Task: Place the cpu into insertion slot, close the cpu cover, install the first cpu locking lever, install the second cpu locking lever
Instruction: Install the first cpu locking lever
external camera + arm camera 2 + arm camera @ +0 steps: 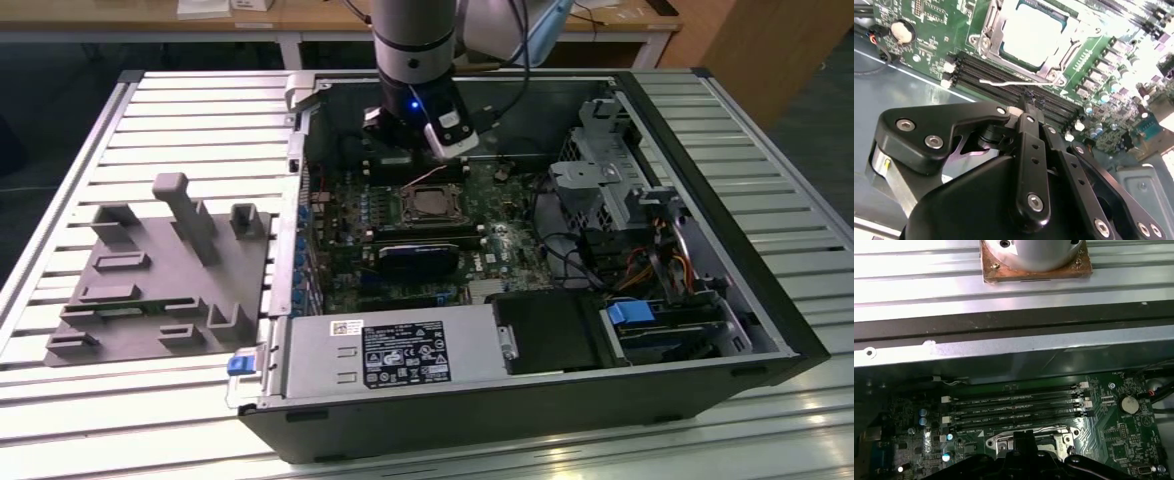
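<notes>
In the exterior view I had the arm reaching down into the open computer case (pixel 787 330), with the gripper (pixel 441 155) just beyond the insertion slot (pixel 458 212). The cpu (pixel 430 206) sat in that slot. A drive cage (pixel 601 180) stood well off toward the exterior view's right and the power supply (pixel 387 355) lay nearer the camera, so I judged there was open room around the socket.

In the second wrist view the cpu (pixel 1031 37) showed bright through the cutout of the cpu cover (pixel 996 27), which lay down flat over it. A thin locking lever (pixel 1001 82) ran across the memory slots (pixel 989 67) and on past the gripper (pixel 1030 100). Its jaws looked pressed together. The lever was not pinched between them. I judged the lever was still to be seated. Seating it would call for a downward push and a sideways tuck under its catch, without scraping the memory slots beneath.

In the first wrist view the memory slots (pixel 1014 407) lay between the gripper (pixel 1024 440) and the case wall (pixel 1004 347), leaving little room on that side.
</notes>
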Robot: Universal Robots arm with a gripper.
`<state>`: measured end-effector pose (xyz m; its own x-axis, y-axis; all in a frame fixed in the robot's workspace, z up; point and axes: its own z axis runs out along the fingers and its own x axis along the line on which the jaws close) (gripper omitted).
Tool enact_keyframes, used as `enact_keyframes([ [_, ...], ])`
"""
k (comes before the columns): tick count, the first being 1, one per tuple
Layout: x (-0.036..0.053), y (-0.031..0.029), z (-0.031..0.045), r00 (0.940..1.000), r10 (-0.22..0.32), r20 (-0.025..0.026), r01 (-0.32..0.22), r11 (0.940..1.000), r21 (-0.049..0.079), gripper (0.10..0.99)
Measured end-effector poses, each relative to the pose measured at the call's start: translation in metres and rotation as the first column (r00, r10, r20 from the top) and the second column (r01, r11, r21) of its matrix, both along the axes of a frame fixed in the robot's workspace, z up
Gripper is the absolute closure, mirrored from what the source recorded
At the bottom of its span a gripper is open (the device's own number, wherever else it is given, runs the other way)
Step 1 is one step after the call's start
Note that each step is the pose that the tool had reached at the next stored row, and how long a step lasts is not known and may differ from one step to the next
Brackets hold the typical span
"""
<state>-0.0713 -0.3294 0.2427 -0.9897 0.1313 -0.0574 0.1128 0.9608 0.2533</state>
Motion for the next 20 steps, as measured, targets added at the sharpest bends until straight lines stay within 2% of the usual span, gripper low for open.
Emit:
enact_keyframes([
  [3, -0.0004, 0.0000, -0.0016, 0.9999, 0.000, 0.0155, 0.000, 0.9999, -0.012, 0.984],
  [4, -0.0006, 0.0000, -0.0020, 0.9998, 0.000, 0.0221, 0.001, 0.9999, -0.017, 0.984],
  [9, -0.0014, 0.0000, -0.0041, 0.9981, -0.004, 0.0608, 0.006, 0.9992, -0.041, 0.984],
  [11, -0.0017, 0.0000, -0.0053, 0.9972, -0.005, 0.0746, 0.009, 0.9991, -0.042, 0.984],
  [12, -0.0016, 0.0000, -0.0063, 0.9969, -0.006, 0.0780, 0.009, 0.9991, -0.042, 0.984],
  [15, -0.0017, -0.0001, -0.0085, 0.9966, -0.006, 0.0816, 0.009, 0.9994, -0.034, 0.984],
  [16, -0.0017, 0.0000, -0.0091, 0.9966, -0.007, 0.0823, 0.009, 0.9996, -0.026, 0.984],
  [20, -0.0016, 0.0000, -0.0107, 0.9964, -0.011, 0.0840, 0.009, 0.9998, 0.017, 0.984],
])
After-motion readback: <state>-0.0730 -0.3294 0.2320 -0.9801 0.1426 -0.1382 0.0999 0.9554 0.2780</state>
